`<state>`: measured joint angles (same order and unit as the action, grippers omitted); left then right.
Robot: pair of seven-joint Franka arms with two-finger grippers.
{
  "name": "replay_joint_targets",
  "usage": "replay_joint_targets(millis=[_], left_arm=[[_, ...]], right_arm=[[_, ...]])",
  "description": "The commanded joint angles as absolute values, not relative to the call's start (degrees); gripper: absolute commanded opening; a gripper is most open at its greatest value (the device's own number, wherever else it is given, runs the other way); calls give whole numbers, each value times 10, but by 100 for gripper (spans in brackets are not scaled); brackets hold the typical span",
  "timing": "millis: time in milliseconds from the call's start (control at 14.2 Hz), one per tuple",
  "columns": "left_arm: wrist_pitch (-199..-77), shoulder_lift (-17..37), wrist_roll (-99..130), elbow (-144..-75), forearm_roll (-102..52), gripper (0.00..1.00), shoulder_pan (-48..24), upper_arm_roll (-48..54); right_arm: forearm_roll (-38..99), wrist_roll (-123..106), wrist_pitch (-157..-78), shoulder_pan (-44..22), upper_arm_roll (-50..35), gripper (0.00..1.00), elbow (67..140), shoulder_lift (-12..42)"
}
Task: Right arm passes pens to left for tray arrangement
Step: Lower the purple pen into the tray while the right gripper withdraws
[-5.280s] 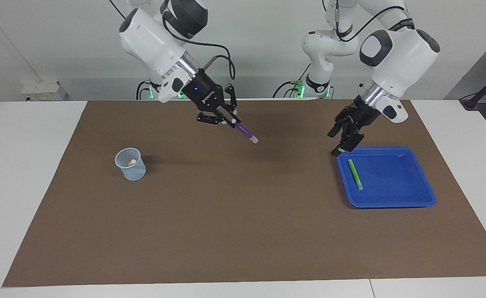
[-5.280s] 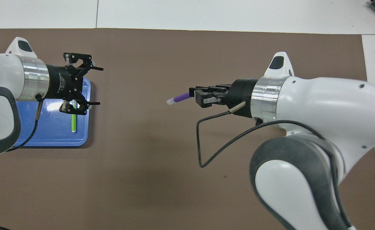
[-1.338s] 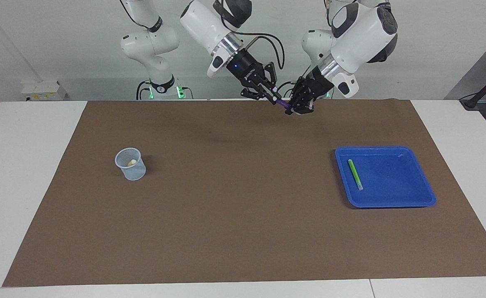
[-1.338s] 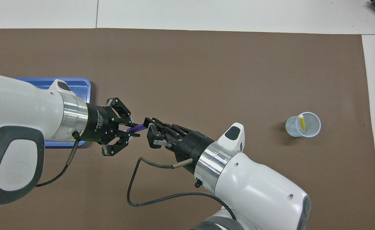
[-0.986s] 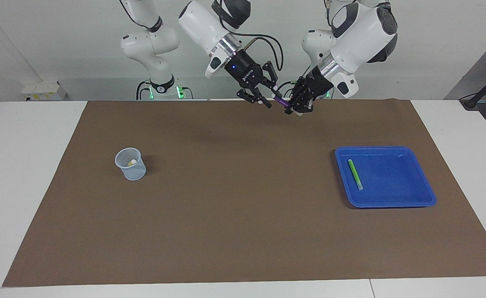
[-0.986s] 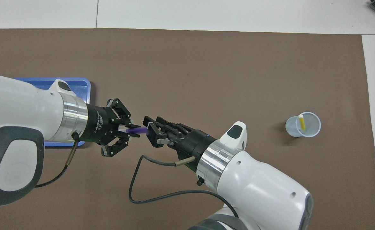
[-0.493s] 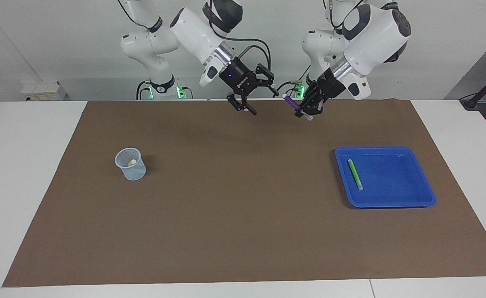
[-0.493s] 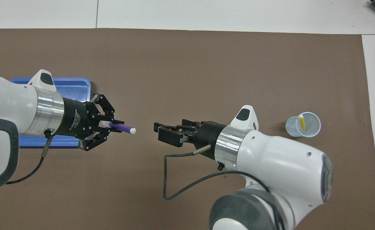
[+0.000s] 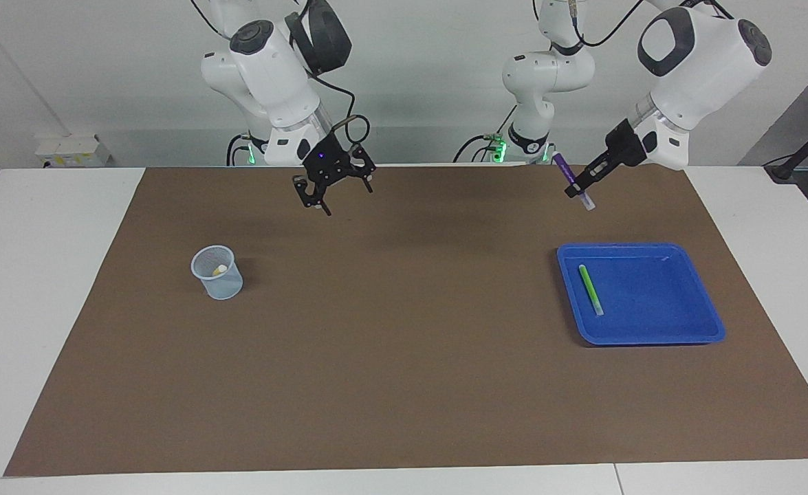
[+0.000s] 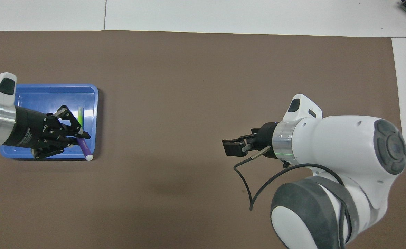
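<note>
Your left tool (image 9: pixel 577 184), clamped on the purple pen (image 9: pixel 573 181) at upper right above the blue tray (image 9: pixel 692 328), could drop it outside the rim if released early, while your right tool (image 9: pixel 333 185) hangs spread apart.

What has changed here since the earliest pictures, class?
The purple pen passed from the right gripper, now open over the mat, to the left gripper, which carried it toward the tray. The green pen and cup stayed put.
</note>
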<state>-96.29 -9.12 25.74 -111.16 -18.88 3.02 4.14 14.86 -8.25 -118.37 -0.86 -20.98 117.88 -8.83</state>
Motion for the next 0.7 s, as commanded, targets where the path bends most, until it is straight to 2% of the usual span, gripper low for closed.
replay_joint_targets(millis=[0, 282, 634], left_arm=[[-967, -107, 99, -1138, -127, 0, 61, 47], [-1010, -74, -44, -1139, -61, 0, 96, 47], [-1110, -8, -95, -1147, -25, 0, 118, 47]], right_arm=[[72, -99, -1150, 20, -217, 100, 1184, -103], [20, -253, -1156, 101, -218, 100, 1187, -63], [8, -294, -1183, 161, -218, 100, 1187, 1]])
